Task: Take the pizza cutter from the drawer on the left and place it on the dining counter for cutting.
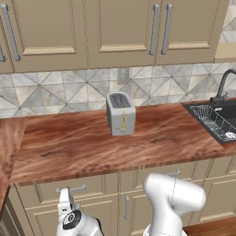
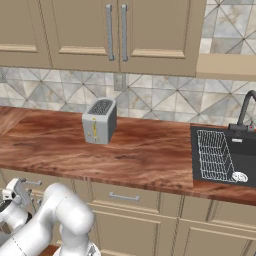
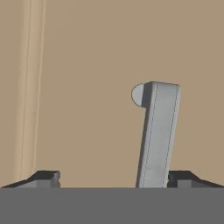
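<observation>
The beige drawer [image 1: 44, 189] is shut under the wood counter at the left, so the pizza cutter is hidden. Its silver bar handle [image 1: 73, 188] runs across the front and shows in the hand view as a grey bar [image 3: 158, 135] close up. My gripper [image 1: 64, 197] is right at this handle, low in the left base view and at the far left of the right base view [image 2: 21, 189]. The gripper [image 3: 113, 178] is open: the bar stands between the fingertips, close to the right fingertip [image 3: 183, 177]. The dining counter is out of view.
A grey toaster [image 1: 120, 113] stands on the wood counter with the black sink [image 1: 221, 120] and its wire rack [image 2: 214, 152]. A second drawer [image 2: 125, 196] lies to the right. Tall upper cabinet doors [image 1: 120, 27] hang above the tiled wall.
</observation>
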Robot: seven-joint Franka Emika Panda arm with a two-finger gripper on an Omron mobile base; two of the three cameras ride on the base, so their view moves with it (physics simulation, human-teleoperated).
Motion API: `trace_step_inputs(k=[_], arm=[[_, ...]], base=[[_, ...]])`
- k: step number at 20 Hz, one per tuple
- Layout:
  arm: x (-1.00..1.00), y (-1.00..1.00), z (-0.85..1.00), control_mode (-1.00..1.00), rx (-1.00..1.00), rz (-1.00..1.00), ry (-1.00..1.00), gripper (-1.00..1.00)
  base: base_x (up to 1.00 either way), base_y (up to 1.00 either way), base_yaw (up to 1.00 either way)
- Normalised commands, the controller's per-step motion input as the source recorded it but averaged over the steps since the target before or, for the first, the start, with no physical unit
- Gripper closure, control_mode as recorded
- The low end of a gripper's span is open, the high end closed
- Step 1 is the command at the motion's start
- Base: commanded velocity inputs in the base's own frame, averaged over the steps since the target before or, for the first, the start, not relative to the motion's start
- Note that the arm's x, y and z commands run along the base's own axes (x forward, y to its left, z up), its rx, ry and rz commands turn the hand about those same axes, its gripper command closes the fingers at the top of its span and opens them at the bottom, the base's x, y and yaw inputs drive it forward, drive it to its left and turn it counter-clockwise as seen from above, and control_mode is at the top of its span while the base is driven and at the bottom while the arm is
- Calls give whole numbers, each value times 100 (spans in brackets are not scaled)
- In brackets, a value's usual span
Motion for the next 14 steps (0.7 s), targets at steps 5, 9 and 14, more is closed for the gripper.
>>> trace_step_inputs(k=[5,9,14], arm=[[0,0,0,-100,0,0,-11,-100],[0,0,0,-100,1,0,-12,-100],[7,-3,0,-100,1,0,-10,-100]], base=[[0,0,0],[0,0,0],[0,0,0]])
